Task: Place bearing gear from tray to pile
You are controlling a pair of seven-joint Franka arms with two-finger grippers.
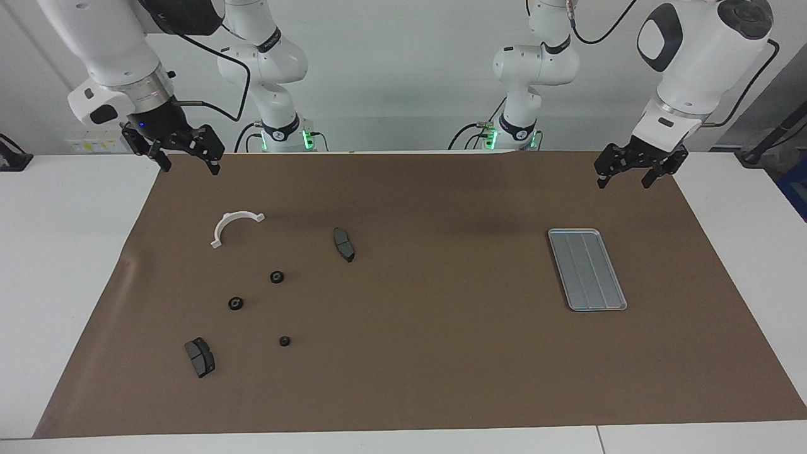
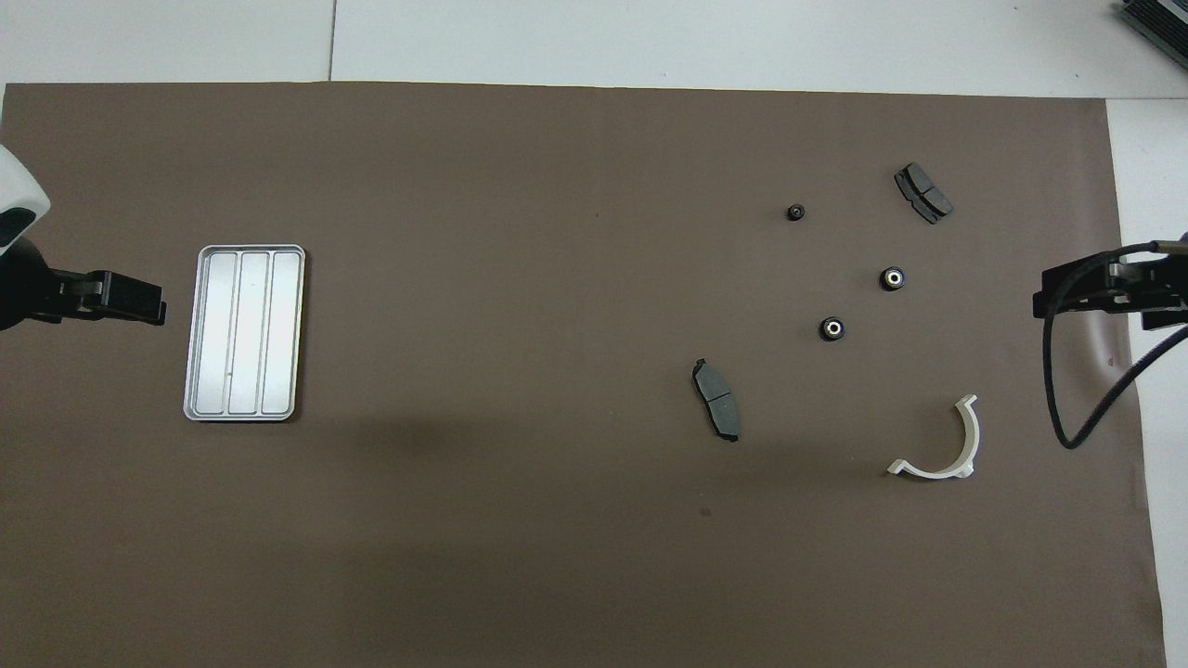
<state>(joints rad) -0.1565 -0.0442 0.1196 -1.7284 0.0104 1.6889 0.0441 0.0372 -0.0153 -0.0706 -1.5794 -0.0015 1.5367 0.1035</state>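
I go across the facing view; my right gripper [image 1: 186,159] hangs in the air over the mat's [image 1: 429,353] edge at the right arm's end, jaws spread wide, nothing in them; below it the pile lies scattered on the mat; white half-ring bracket [image 1: 233,226] is the piece nearest the robots; one dark brake pad [image 1: 343,244] sits toward the table's middle, apart from the rest; three small black round gears lie loose among the pile; first gear [image 1: 276,277], second gear [image 1: 235,303] just farther from the robots, third gear [image 1: 284,341] farther still; second brake pad [image 1: 200,357] is the piece farthest from the robots; none of these parts touch each other. Middle of the mat is bare brown; the tray [image 1: 587,269] lies flat toward the left arm's end, well apart from the pile; I see only its ridged floor, no gear in it; in the overhead view the tray [image 2: 245,332] shows the same. My left gripper [image 1: 635,174] hangs over the mat's edge at the left arm's end, over a spot about as near the robots as the tray; jaws apart, holding nothing; both arms wait.
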